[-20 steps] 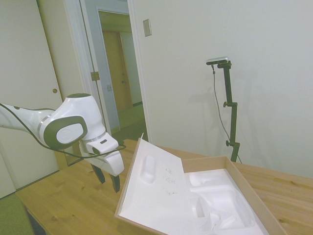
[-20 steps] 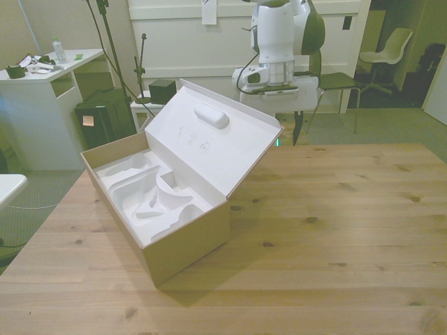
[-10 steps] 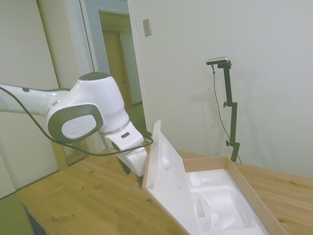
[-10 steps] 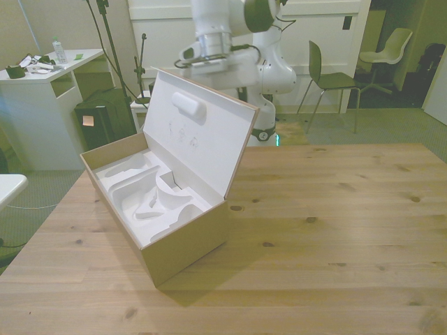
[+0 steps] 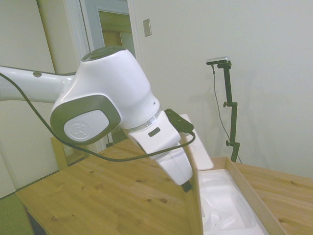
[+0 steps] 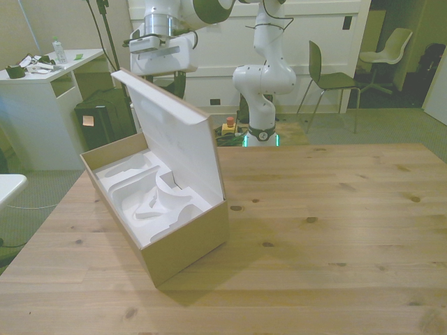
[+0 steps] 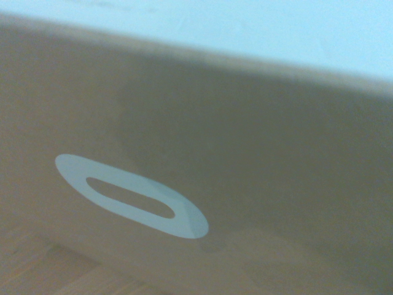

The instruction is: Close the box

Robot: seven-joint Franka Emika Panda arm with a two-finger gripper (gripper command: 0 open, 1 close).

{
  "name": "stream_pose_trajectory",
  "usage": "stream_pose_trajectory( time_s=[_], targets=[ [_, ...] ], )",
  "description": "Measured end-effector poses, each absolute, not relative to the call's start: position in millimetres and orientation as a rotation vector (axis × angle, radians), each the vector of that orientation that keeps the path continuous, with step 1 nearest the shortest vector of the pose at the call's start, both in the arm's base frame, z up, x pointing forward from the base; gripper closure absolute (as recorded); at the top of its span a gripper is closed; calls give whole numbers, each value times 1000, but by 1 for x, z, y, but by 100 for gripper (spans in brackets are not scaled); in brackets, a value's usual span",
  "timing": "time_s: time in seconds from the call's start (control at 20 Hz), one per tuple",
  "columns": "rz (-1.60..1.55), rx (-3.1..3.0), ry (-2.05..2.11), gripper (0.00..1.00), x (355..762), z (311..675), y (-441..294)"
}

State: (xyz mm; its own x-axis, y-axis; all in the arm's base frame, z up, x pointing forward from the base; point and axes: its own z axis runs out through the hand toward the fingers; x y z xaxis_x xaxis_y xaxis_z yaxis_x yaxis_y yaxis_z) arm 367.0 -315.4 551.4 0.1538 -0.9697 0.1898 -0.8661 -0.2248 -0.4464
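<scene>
So the long brown cardboard box (image 6: pixel 183 241) with white moulded foam insert (image 6: pixel 150 192) sits on the wooden table (image 6: pixel 328 230), around 9 o'clock in the front view. Its white-lined lid (image 6: pixel 174 136) stands nearly upright. Behind it at 11 o'clock, the hand (image 6: pixel 162 64) presses the lid's outer face; can't tell if it's apart or together.

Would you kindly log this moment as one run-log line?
task: close box | lid: raised near upright over box | pincer: behind lid's top edge, fingers hidden | insert: exposed | status: not closed
</scene>
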Motion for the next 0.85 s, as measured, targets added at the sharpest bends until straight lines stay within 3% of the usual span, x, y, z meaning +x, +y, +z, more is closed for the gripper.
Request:
stream_pose_trajectory(
  time_s=[0.35,0.55,0.85],
  targets=[
    [-688,-2215,1789,0,371,548,-322],
    [-571,-2387,1581,0,385,527,-245],
    [-261,-2645,1257,0,371,485,-110]
  ],
)
